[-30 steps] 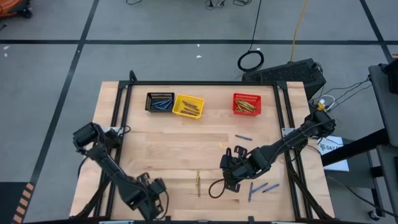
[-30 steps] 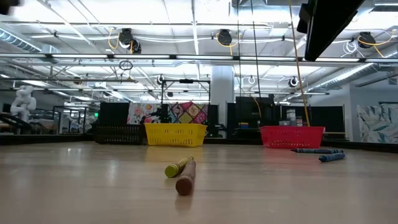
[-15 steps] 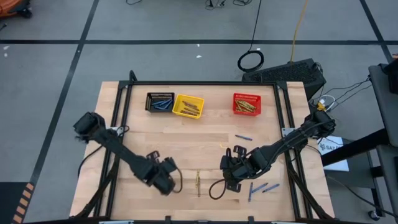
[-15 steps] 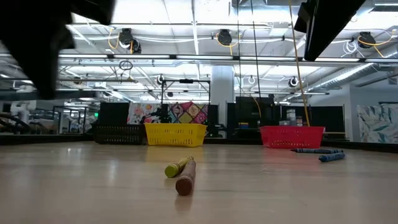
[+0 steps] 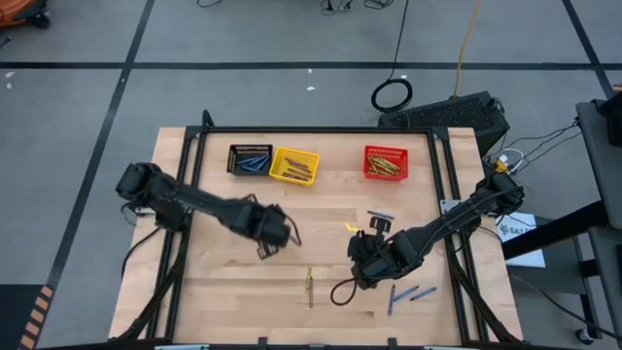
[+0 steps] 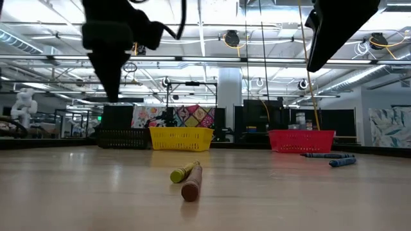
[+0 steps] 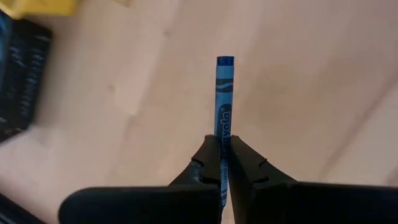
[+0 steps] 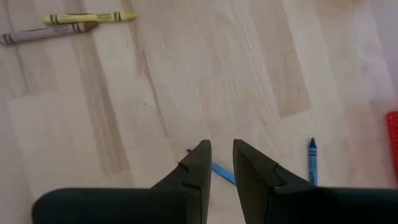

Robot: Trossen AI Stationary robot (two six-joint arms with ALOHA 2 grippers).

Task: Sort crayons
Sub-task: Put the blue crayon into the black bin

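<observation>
The left gripper (image 7: 222,167), centre-left in the high view, pinches an upright blue paper-wrapped crayon (image 7: 223,99), probably for the black mesh basket (image 5: 250,158).

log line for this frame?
left gripper: shut on blue crayon, above table middle | right gripper: open, empty | loose: yellow crayon, brown crayon

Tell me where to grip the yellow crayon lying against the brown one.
Grip the yellow crayon from above, fingers across the end that juts past the brown crayon. The brown one lies close alongside the rest, leaving little finger room.
</observation>
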